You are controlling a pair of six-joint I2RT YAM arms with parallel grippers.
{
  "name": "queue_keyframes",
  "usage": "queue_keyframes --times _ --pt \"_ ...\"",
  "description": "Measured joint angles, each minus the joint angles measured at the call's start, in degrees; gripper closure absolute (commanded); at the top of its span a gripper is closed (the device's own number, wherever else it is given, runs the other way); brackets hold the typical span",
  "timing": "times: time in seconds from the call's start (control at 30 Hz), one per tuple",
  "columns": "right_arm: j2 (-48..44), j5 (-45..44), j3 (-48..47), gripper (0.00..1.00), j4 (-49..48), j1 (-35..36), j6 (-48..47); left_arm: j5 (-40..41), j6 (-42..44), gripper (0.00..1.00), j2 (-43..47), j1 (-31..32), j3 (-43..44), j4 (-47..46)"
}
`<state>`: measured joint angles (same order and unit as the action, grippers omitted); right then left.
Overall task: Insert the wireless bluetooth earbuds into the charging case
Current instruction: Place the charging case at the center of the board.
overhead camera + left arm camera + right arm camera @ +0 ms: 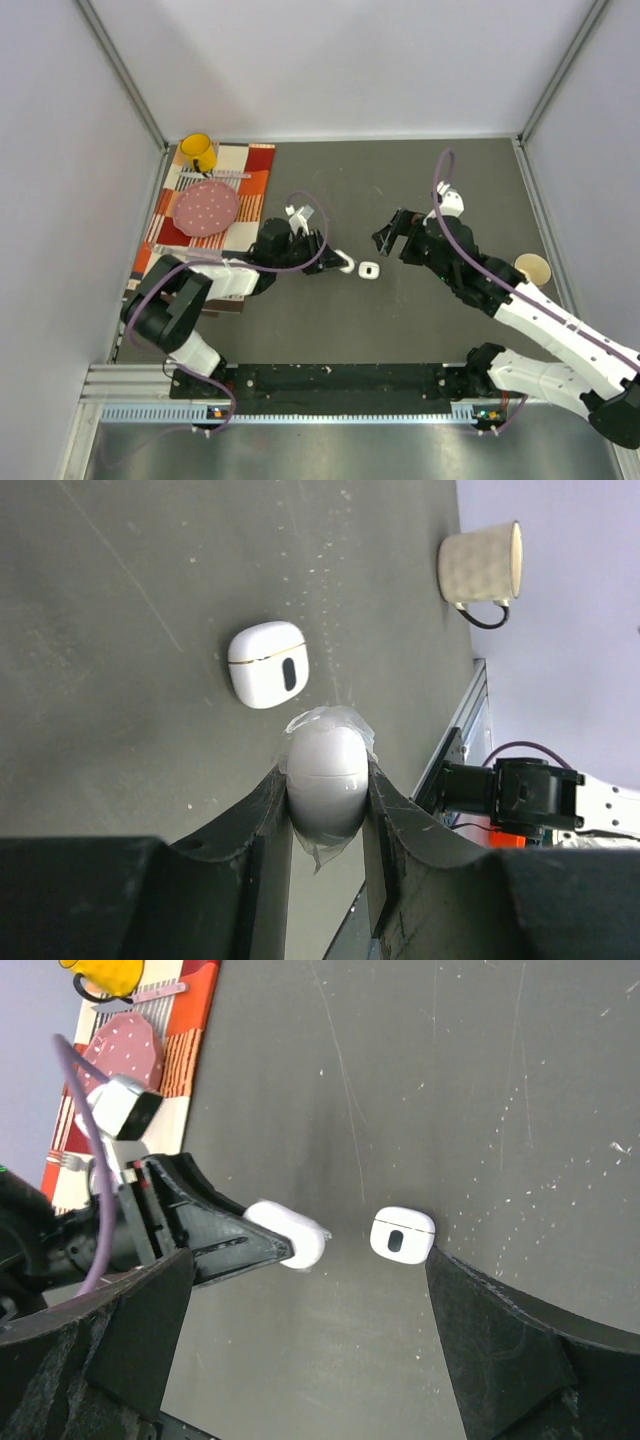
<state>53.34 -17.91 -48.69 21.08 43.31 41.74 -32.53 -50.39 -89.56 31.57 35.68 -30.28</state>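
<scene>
My left gripper (333, 264) is shut on a closed white oval charging case (345, 265) with a scrap of clear film on it, and holds it low over the dark table; the left wrist view shows this case (326, 780) pinched between both fingers. A second closed white case (368, 271) with a dark oval mark lies on the table just right of it, and shows in the left wrist view (268, 664) and the right wrist view (402, 1234). My right gripper (390, 236) is open and empty, above and right of both cases. No earbuds are in view.
A striped cloth (255, 165) at the back left carries a pink plate (207, 207), a yellow mug (198, 152) and a fork. A beige cup (532, 268) stands at the right edge. A metal rail (330, 410) runs along the front.
</scene>
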Motion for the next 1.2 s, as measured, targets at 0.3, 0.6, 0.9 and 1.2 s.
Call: queue_keyframes --times 0.3,0.6,0.9,1.2 --pt "-1.9 0.0 1.5 0.01 -0.1 -0.1 0.0 0.7 -2.4 0.93 -9.5 0.0 1.0 -2.7" --pt "-5.3 -1.5 3.0 0.01 0.0 -0.1 0.4 1.9 -2.2 0.79 -13.4 0.0 4.2 -2.2" --pt "-6.1 -2.0 3.4 0.01 -0.3 -0.3 0.5 2.1 -2.2 0.66 -15.1 0.0 4.2 -1.5" --pt "-6.2 -1.7 3.7 0.01 -0.5 -0.3 0.5 3.0 -1.5 0.5 -14.4 0.1 4.2 -0.2"
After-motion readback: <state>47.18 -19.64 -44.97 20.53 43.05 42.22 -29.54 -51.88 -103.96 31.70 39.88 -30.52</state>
